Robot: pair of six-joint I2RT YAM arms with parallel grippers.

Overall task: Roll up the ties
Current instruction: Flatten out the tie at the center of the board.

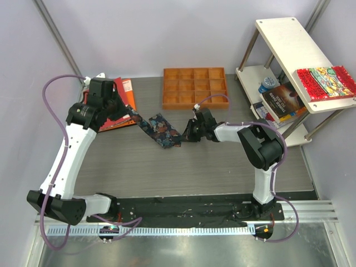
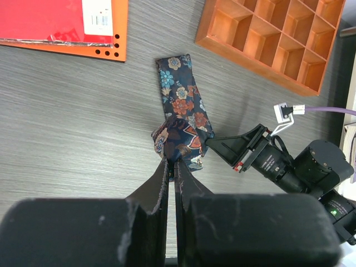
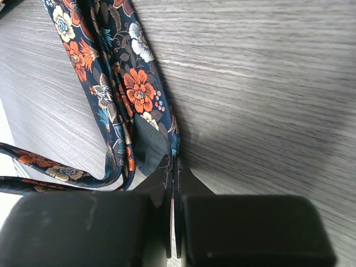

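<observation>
The navy floral tie [image 1: 161, 130] lies folded on the grey table, except for its left end, which my left gripper holds up high. My left gripper [image 1: 127, 110] is shut on the tie's left end; in the left wrist view [image 2: 172, 164] its fingers pinch a bunched fold, and the rest of the tie [image 2: 181, 103] stretches away flat. My right gripper [image 1: 181, 138] is shut on the tie's right end. In the right wrist view [image 3: 173, 162] its fingertips pinch the edge of the tie [image 3: 130, 83], whose dark lining shows. The right gripper also shows in the left wrist view [image 2: 214, 146], beside the fold.
An orange wooden compartment tray [image 1: 194, 87] sits behind the tie. A red and orange folder [image 1: 119, 103] lies under the left arm. A white shelf unit [image 1: 289, 50] at the right holds books and a red patterned book [image 1: 325, 82].
</observation>
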